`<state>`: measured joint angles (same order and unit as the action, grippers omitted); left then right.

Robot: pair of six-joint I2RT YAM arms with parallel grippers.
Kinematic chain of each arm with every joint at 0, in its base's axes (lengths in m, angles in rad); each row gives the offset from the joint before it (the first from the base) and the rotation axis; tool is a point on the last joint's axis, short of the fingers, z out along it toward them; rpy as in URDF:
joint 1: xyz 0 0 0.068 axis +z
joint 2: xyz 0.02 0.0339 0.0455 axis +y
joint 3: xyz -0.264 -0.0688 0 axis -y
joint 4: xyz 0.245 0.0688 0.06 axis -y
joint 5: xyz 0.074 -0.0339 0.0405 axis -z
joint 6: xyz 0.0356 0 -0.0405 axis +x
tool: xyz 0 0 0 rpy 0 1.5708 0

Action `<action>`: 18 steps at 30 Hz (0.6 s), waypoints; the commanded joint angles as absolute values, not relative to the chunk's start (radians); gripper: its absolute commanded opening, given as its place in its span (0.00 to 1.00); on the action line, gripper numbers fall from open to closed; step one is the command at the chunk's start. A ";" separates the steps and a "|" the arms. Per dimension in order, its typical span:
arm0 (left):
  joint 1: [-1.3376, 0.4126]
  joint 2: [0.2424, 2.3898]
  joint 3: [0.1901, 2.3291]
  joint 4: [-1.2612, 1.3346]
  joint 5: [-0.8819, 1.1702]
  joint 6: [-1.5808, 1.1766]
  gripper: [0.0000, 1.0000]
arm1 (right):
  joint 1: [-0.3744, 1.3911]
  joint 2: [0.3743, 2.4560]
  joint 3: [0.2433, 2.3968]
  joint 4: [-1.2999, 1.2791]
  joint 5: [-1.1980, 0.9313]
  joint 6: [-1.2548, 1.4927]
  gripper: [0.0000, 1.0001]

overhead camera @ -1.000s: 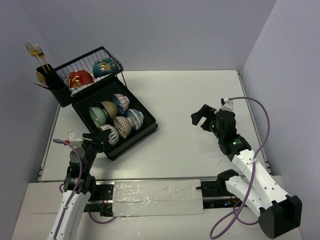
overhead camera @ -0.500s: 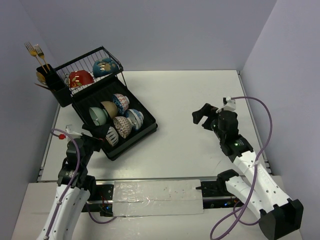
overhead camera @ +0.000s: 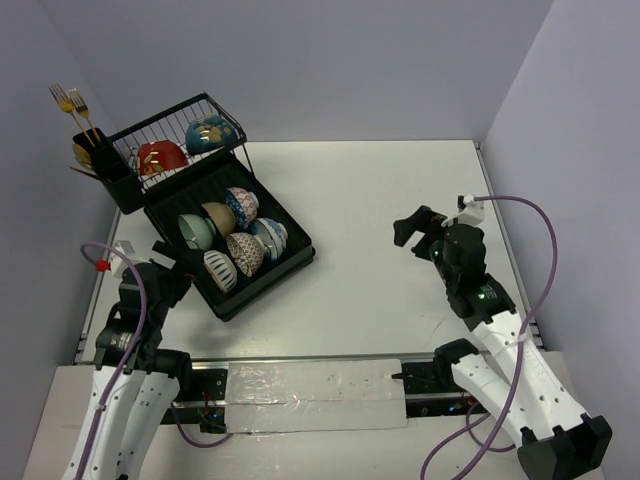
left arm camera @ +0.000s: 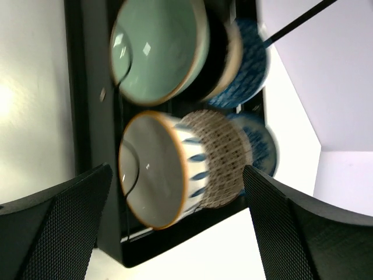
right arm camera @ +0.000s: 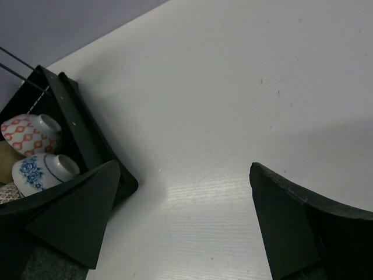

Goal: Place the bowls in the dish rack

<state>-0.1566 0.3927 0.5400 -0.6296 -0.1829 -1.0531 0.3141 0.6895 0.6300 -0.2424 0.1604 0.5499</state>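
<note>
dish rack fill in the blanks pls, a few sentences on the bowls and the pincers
On the dish rack, the wire basket tier holds ____ bowls: a red bowl and a teal bowl. The left pincer and the right pincer both stand ____, holding nothing. The ____ forks stand in the utensil cup.
Missing words: two; open; gold.

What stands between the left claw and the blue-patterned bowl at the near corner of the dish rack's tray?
Only the low black wall of the dish rack's tray. The open left claw hangs just outside the tray. The blue-patterned bowl lies on its side inside it, mouth toward the claw, with no other bowl between them.
</note>
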 commanded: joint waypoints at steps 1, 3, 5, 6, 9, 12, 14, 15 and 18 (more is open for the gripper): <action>-0.156 0.396 0.669 -0.623 -0.271 -0.893 0.99 | 0.314 0.644 0.727 -0.273 0.238 0.515 1.00; -0.156 0.408 0.742 -0.618 -0.325 -0.800 0.99 | 0.314 0.628 0.768 -0.313 0.276 0.505 1.00; -0.156 0.426 0.829 -0.621 -0.334 -0.667 0.99 | 0.314 0.614 0.796 -0.336 0.296 0.497 1.00; -0.156 0.434 0.859 -0.620 -0.324 -0.616 0.99 | 0.314 0.598 0.802 -0.344 0.316 0.495 1.00; -0.156 0.462 0.961 -0.641 -0.328 -0.485 0.99 | 0.314 0.578 0.822 -0.365 0.333 0.492 1.00; -0.156 0.491 1.034 -0.672 -0.414 -0.422 0.99 | 0.316 0.522 0.827 -0.368 0.353 0.479 1.00; -0.158 0.506 1.058 -0.701 -0.464 -0.385 0.99 | 0.322 0.496 0.822 -0.351 0.339 0.454 1.00; -0.156 0.517 1.077 -0.712 -0.478 -0.376 0.99 | 0.330 0.467 0.816 -0.342 0.333 0.445 1.00; -0.156 0.508 1.083 -0.732 -0.515 -0.347 0.99 | 0.353 0.410 0.802 -0.319 0.344 0.414 1.00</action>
